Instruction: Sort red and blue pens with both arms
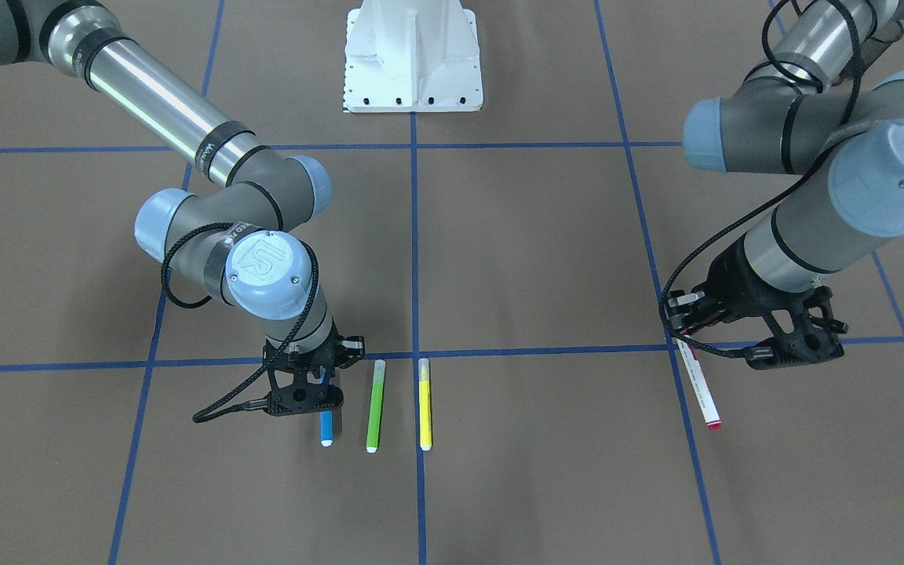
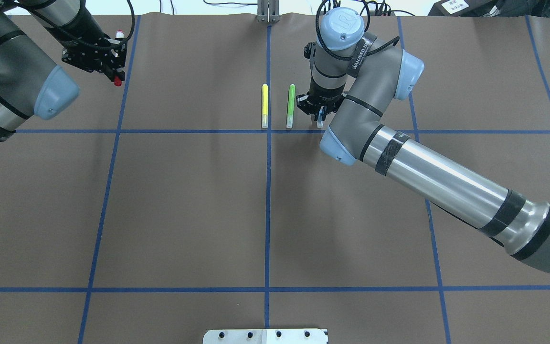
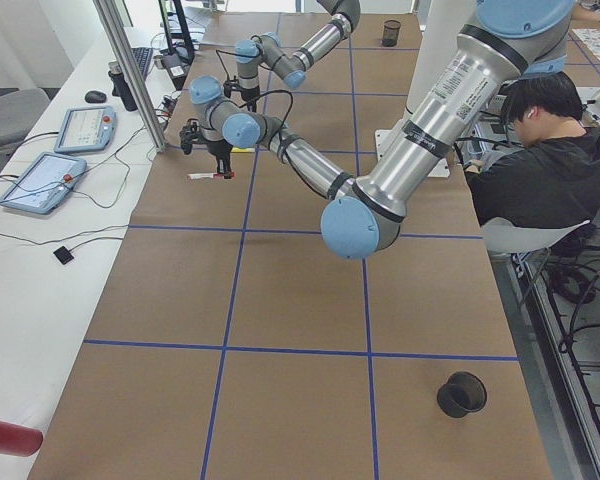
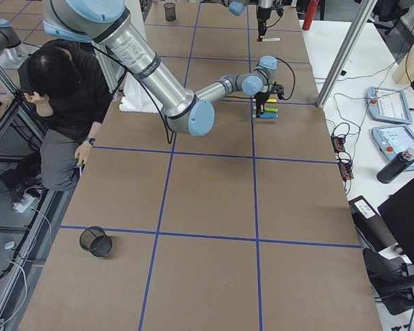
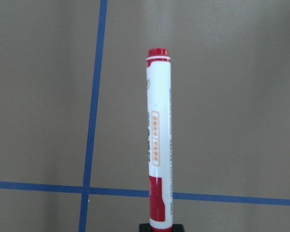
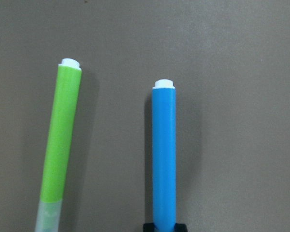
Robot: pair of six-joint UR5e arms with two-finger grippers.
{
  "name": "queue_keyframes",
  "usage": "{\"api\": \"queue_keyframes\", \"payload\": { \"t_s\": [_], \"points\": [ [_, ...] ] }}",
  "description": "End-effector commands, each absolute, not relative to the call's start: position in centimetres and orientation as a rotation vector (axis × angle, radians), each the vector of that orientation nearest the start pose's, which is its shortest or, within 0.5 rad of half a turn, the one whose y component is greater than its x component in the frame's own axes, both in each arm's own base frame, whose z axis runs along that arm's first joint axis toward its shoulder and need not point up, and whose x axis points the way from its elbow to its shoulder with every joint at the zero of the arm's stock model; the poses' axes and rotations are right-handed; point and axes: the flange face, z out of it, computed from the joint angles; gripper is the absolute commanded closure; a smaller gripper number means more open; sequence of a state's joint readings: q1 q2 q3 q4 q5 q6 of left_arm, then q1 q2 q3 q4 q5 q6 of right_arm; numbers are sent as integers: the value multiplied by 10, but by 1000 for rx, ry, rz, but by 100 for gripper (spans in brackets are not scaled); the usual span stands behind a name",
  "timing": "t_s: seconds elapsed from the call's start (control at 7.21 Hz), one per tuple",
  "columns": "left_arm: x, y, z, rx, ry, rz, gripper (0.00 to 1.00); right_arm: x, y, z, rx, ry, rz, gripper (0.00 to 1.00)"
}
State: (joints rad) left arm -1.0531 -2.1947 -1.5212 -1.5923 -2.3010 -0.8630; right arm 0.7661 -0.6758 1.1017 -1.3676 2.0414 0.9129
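The red pen [image 1: 701,388], a white-barrelled marker with red cap and red end, is gripped near its cap end by my left gripper [image 1: 686,326], which is shut on it. It hangs above the brown table beside a blue tape line, as the left wrist view shows [image 5: 157,140]. The red pen [image 2: 118,81] is at the far left in the overhead view, with the left gripper [image 2: 116,57] around it. My right gripper [image 1: 326,392] is down over the blue pen [image 1: 326,428] and shut on its capped half. The blue body [image 6: 164,154] sticks out ahead, at or just above the table.
A green pen [image 1: 374,404] and a yellow pen [image 1: 424,404] lie parallel right beside the blue one. The white robot base [image 1: 413,59] stands at the table's robot side. A black mesh cup [image 3: 461,394] sits at the near end. A person [image 3: 550,160] sits by the table.
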Motion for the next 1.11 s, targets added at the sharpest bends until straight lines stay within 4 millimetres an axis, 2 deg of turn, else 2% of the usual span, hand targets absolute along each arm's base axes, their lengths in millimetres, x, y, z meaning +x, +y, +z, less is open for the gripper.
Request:
{"api": "queue_keyframes", "payload": {
  "t_s": [0.0,0.14,0.28,0.55,0.69,0.83,0.97],
  "points": [
    [269,-649,304,7,903,-120,100,-487,-654,278,75,-725,-7,100],
    [254,-646,326,22,888,-84,100,-459,-660,295,87,-684,-40,100],
    [231,-653,331,54,880,-70,100,-432,-668,320,113,-647,-105,100],
    [190,-655,355,116,857,-7,100,-370,-682,381,139,-587,-202,100],
    [176,-652,370,147,820,25,100,-327,-689,413,142,-551,-208,100],
    [159,-647,388,160,798,73,100,-277,-680,436,134,-504,-270,100],
    [139,-647,392,181,757,84,100,-241,-677,437,134,-405,-366,100]
  ]
}}
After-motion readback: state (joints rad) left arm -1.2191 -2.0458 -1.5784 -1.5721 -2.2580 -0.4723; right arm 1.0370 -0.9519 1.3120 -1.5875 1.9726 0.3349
